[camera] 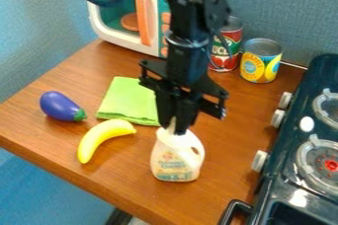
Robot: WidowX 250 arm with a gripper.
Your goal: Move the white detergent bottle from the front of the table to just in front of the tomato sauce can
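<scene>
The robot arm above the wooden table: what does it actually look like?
The arm is black nearly all over, built of chunky, rounded segments and joints, with a shinier band around one segment. A thick dark cable loops beside it, at the picture's upper left. The end effector is black too, with angular, bracket-like parts jutting out on both sides.

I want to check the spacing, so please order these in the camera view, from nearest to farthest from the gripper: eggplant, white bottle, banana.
1. White bottle: directly below the gripper.
2. Banana: left of the bottle.
3. Eggplant: farther left.
</scene>
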